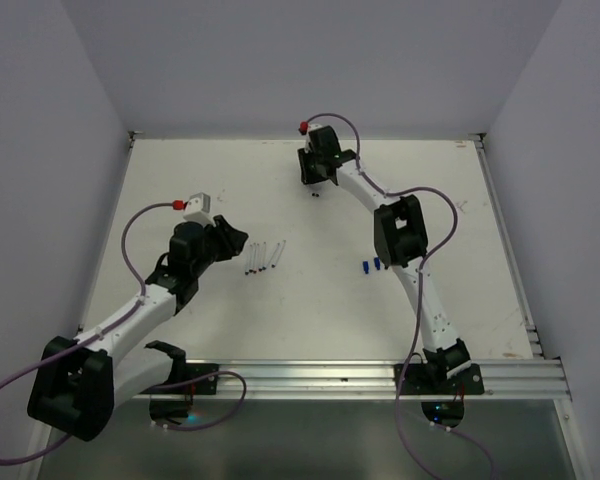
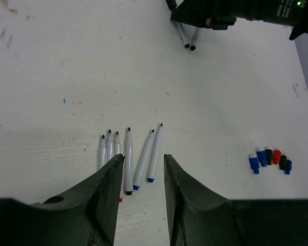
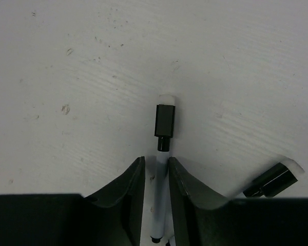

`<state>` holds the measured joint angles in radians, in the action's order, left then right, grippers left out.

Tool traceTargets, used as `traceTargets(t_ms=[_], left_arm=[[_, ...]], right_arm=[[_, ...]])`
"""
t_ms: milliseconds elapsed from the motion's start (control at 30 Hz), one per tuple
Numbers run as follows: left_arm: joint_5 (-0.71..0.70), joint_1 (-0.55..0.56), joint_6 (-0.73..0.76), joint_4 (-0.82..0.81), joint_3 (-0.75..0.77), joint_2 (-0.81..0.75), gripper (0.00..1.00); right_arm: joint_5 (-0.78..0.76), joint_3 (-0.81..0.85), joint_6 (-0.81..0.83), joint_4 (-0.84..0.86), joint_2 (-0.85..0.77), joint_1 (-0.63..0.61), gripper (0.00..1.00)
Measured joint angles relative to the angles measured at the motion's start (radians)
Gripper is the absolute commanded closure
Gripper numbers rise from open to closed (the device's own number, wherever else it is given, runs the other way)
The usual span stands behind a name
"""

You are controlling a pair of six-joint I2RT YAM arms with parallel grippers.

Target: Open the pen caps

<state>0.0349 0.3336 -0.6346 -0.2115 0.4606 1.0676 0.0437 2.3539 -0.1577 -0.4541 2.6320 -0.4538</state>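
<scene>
Right gripper [image 3: 156, 160] was closing around the white barrel of a black-capped pen [image 3: 164, 120]; left gripper [image 2: 141, 159], jaws spread and empty, hovered over six uncapped pens [image 2: 128, 154]; the removed pen caps [image 2: 268, 156] lay clustered on the table [image 1: 230, 180] beside the right arm [image 1: 405, 235]

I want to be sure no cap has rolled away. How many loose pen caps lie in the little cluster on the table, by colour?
Blue caps: 3
Black caps: 2
Red cap: 1
Total: 6
</scene>
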Motion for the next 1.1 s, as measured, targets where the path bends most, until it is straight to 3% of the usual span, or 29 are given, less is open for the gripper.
traceTargets(t_ms=[200, 400, 600, 700, 900, 1100], left_arm=[[-0.012, 0.0, 0.001, 0.041, 0.006, -0.039, 0.6], [-0.004, 0.0, 0.011, 0.072, 0.007, -0.078, 0.61], [0.154, -0.002, 0.026, 0.019, 0.003, -0.086, 0.63], [0.237, -0.002, 0.023, -0.045, -0.022, -0.103, 0.62], [0.431, -0.001, -0.033, -0.219, -0.071, -0.112, 0.62], [0.569, 0.01, -0.183, -0.509, -0.152, -0.095, 0.67]], right_arm=[[-0.14, 0.043, 0.074, -0.05, 0.021, -0.06, 1.0], [-0.207, 0.032, 0.079, -0.047, 0.018, -0.109, 1.0], [-0.016, -0.675, -0.079, 0.222, -0.42, -0.101, 1.0], [0.101, -0.942, -0.206, 0.363, -0.667, -0.099, 1.0], [0.288, -1.279, -0.449, 0.72, -1.041, -0.104, 1.0], [0.381, -1.506, -0.605, 0.953, -1.186, -0.128, 1.0]])
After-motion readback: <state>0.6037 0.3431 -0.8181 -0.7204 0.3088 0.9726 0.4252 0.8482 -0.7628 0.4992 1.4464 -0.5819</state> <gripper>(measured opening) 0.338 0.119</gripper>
